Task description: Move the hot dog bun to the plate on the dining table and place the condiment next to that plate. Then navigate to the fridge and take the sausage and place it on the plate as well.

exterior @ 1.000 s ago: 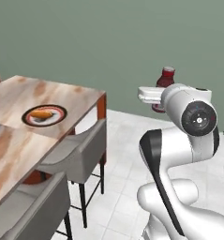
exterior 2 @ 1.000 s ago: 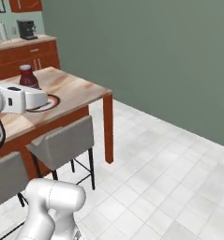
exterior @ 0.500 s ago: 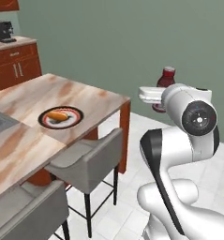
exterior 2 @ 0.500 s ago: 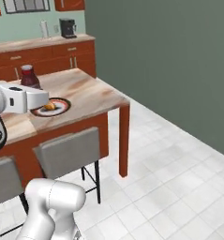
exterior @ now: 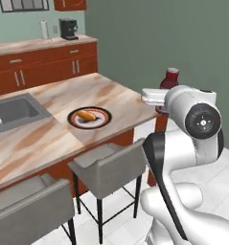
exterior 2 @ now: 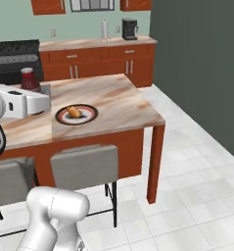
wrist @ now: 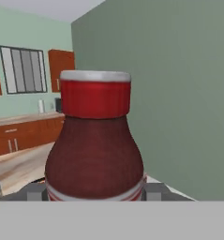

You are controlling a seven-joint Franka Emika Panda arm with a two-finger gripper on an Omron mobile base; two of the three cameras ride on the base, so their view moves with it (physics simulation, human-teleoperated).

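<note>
Gripping the condiment (wrist: 94,154) upright, gripper (wrist: 94,194) fingers seemingly clamped around its middle, beside the dining table (exterior: 111,91)

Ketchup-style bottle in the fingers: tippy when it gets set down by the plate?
Probably a bit tippy: the bottle is upright with a narrow neck and capped top. Its smooth rounded body looks stiff, maybe slippery. If it topples on the table, it would likely roll.

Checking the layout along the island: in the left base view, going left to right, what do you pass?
Sink → plate holding the hot dog bun → condiment held upright in the gripper.
</note>
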